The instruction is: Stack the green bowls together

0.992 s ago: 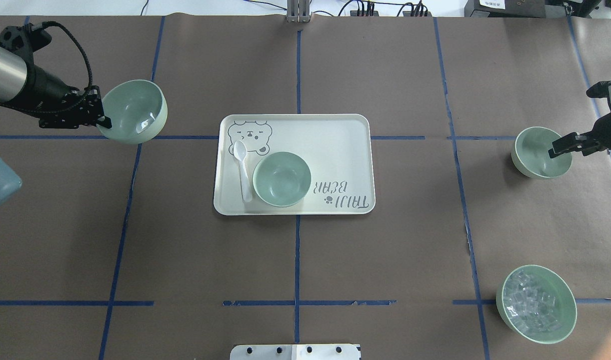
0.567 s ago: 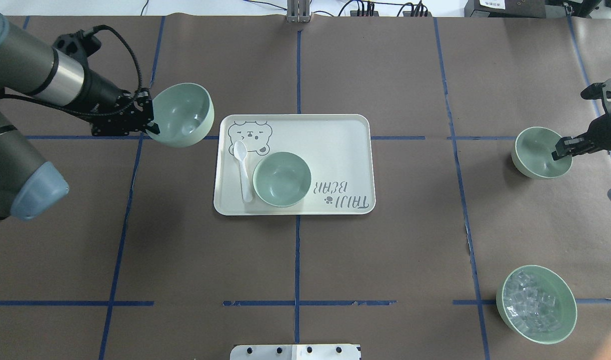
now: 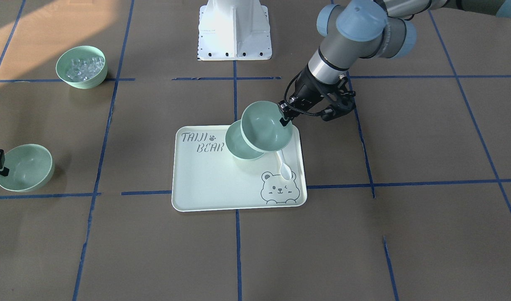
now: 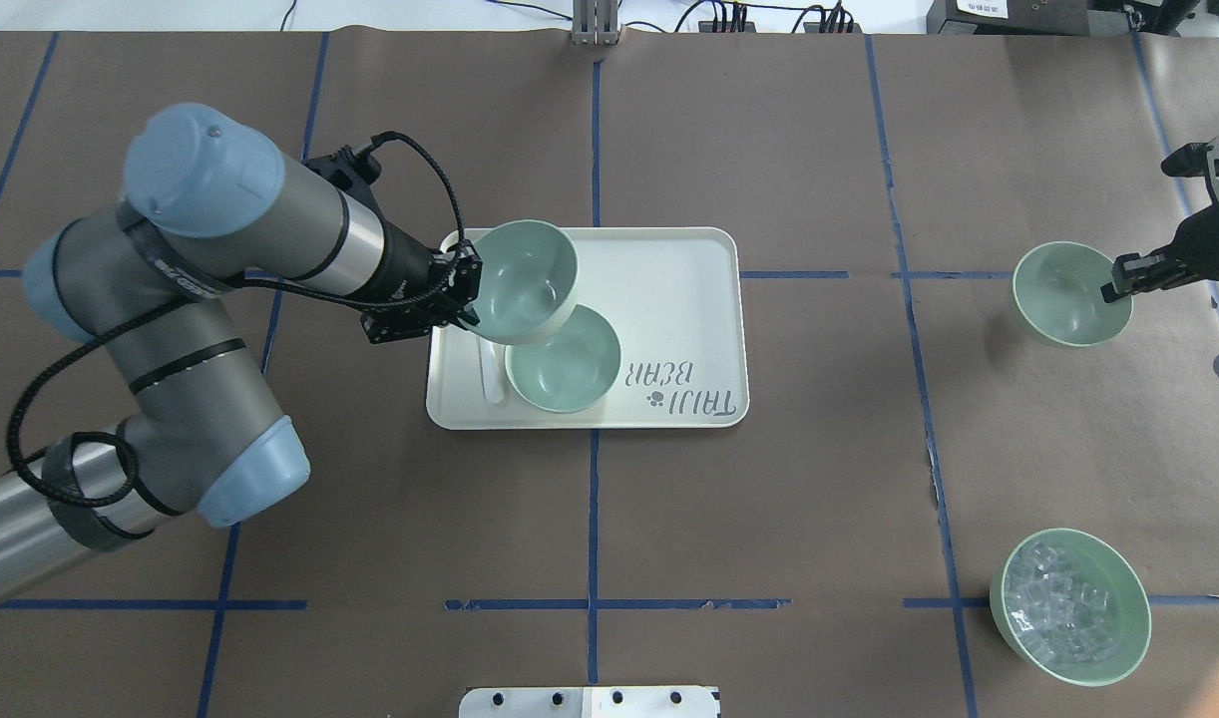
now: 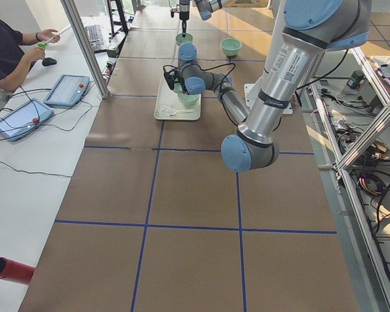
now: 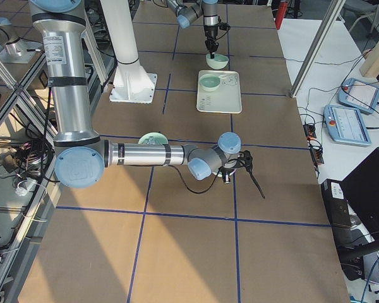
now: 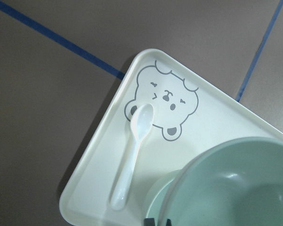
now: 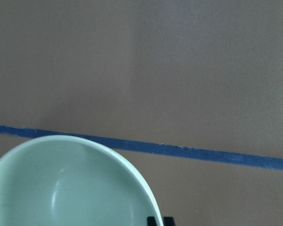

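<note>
**Bench** – brown paper cover, gridded with blue tape.

**Tray** – cream, rectangular, printed with a bear face and "TAIJI BEAR", at mid-bench.

**Tray bowl** – pale green, upright and empty, standing on the tray's half toward the robot's left.

**Carried bowl** – same pale green, raised over the tray and tilted. In the overhead view it overlaps the tray bowl's far rim; whether the two touch cannot be told.

**Left fingers** – pinching the carried bowl's rim on the side toward the robot's left; the arm reaches in across the bench.

**Spoon** – white plastic, lying on the tray just beside the tray bowl, with its scoop over the bear print.

**Third bowl** – pale green and empty, far out on the robot's right, well apart from the tray.

**Right fingers** – closed narrowly on the third bowl's outer rim. Whether that bowl rests on the bench or is lifted cannot be told.

**Ice bowl** – green, filled with clear cubes, near the robot on its right.
</note>
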